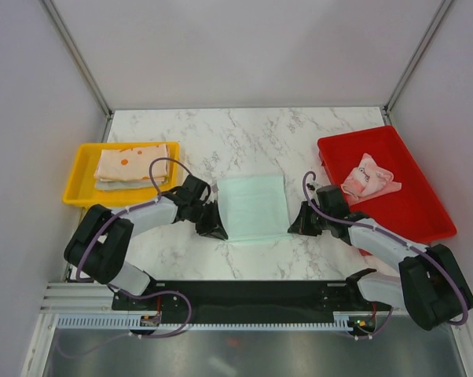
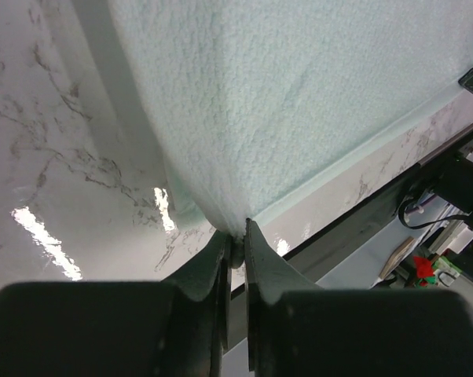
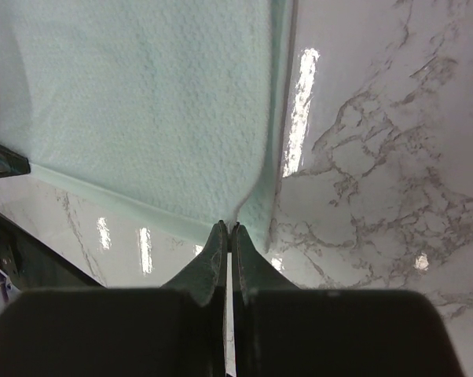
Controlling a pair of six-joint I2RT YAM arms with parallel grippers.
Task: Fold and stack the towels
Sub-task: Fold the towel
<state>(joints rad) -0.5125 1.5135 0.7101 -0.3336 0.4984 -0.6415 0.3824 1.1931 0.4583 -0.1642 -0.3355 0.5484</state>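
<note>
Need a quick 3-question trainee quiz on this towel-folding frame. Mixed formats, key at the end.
1. True or false: the mint green towel lies inside the red tray.
2. What tops the stack in the yellow tray? A) orange-dotted towel B) a mint green one C) a pink patterned one
3. Fill in: the left gripper and right gripper each pinch one of the spread towel's ____ corners (near/far from the arm bases).

Key: 1 false, it lies on the table between the trays; 2 A; 3 near.
</note>
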